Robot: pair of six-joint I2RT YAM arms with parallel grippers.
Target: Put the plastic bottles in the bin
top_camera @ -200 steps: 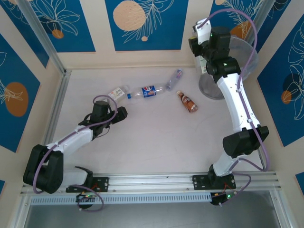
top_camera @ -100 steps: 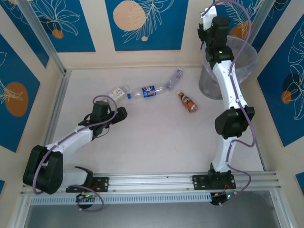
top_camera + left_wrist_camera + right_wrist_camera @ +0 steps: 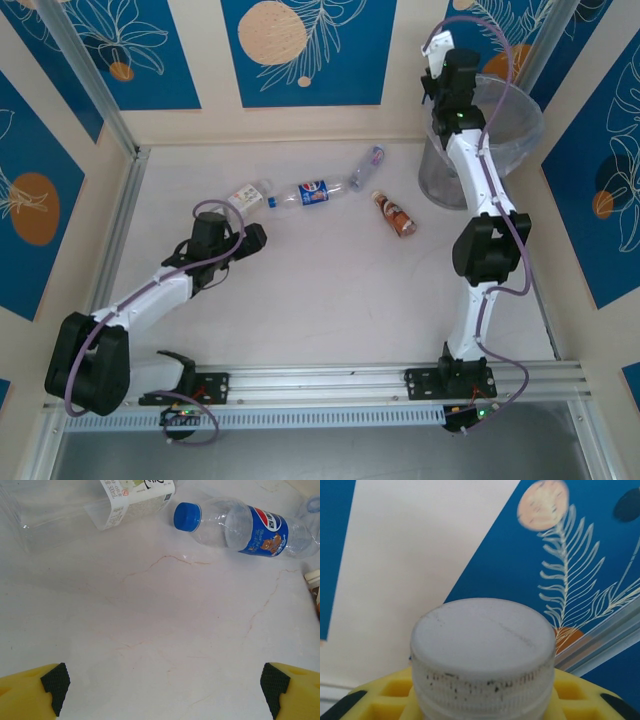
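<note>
Top view, mid-frame on the table (image 3: 320,290): left bottle (image 3: 250,194), middle bottle (image 3: 308,192) and upper bottle (image 3: 367,166) in a row climbing to the right. The fourth bottle (image 3: 396,214) lies lower right of them. bin (image 3: 437,178) upper right. left gripper (image 3: 252,238) is just below the left bottle. right gripper (image 3: 440,80) is at the bin's upper-left rim, with the held bottle (image 3: 482,645) in it.

4 bottles lie toward 12 o'clock on the table (image 3: 320,300): white-labelled bottle (image 3: 250,194), blue-labelled bottle (image 3: 306,193), clear bottle (image 3: 366,166), brown bottle (image 3: 395,214). The bin (image 3: 440,182) stands at 2 o'clock, the right gripper (image 3: 436,62) over its 10 o'clock rim.
</note>
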